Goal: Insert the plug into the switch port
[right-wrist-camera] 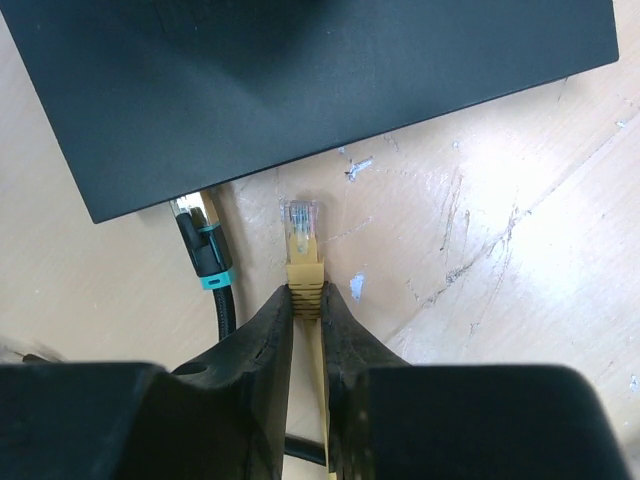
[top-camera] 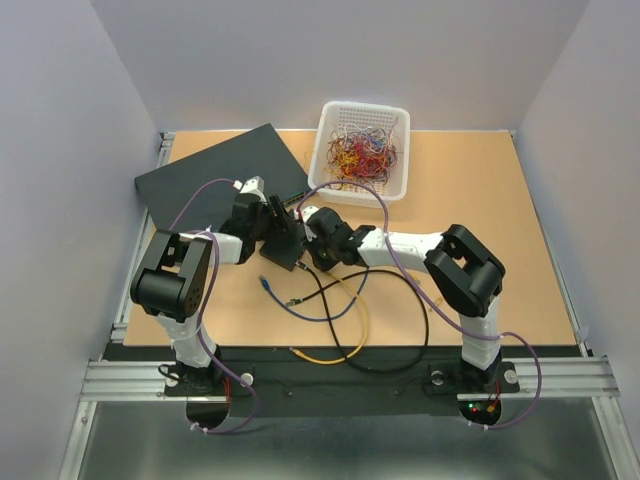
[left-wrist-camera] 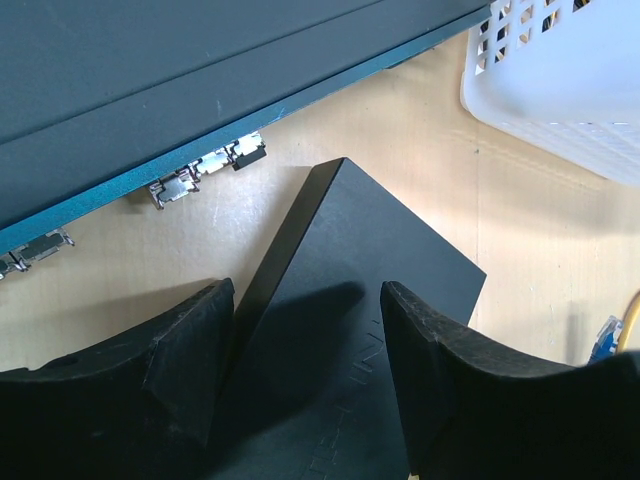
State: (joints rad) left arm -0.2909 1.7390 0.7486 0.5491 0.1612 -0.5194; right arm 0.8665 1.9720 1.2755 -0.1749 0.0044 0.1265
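Plug (right-wrist-camera: pixel 301 225), clear-tipped, on a yellow cable (top-camera: pixel 366 322), points at the near long edge of the small black box (right-wrist-camera: pixel 300 90) and sits just short of it, not touching. The sockets along that edge cannot be seen. The right gripper (right-wrist-camera: pixel 308 300) is clenched on the yellow boot (right-wrist-camera: pixel 304 280) directly behind the plug.

A black connector (right-wrist-camera: pixel 207 255) with a teal band has its tip at the same edge.

The left gripper (left-wrist-camera: pixel 308 300) straddles the box with fingers apart; whether it clamps the box cannot be told. Raised lettering on the lid is shadowed and unreadable.

Beyond lie a large blue-grey box (left-wrist-camera: pixel 150 90) and a white basket (left-wrist-camera: pixel 560 90).
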